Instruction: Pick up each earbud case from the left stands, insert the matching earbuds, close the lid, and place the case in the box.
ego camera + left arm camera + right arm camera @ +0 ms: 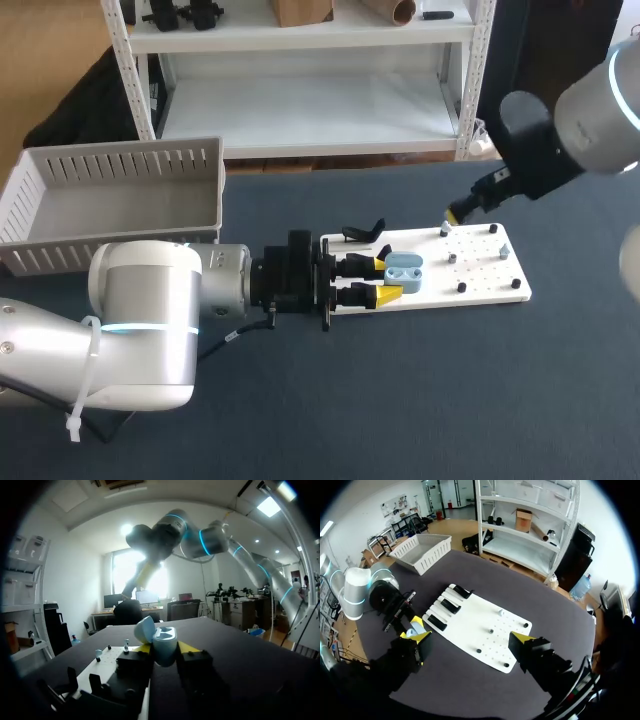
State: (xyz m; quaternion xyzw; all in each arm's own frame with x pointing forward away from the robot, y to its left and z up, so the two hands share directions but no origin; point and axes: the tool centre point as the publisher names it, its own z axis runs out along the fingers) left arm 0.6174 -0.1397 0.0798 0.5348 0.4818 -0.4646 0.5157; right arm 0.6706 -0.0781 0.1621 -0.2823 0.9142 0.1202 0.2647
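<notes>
left hand (164, 649) tight around smooth, rounded pale-blue earbud case (164, 639); right hand (471, 637) wide apart

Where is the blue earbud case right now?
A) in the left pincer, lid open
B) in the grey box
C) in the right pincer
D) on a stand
A: the earbud case, its lid open, sits gripped between the left pincer's yellow tips.

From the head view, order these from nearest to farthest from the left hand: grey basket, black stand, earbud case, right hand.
1. earbud case, held in the left hand.
2. black stand, just beyond it.
3. right hand, over the white board, far edge.
4. grey basket, far left.
</notes>
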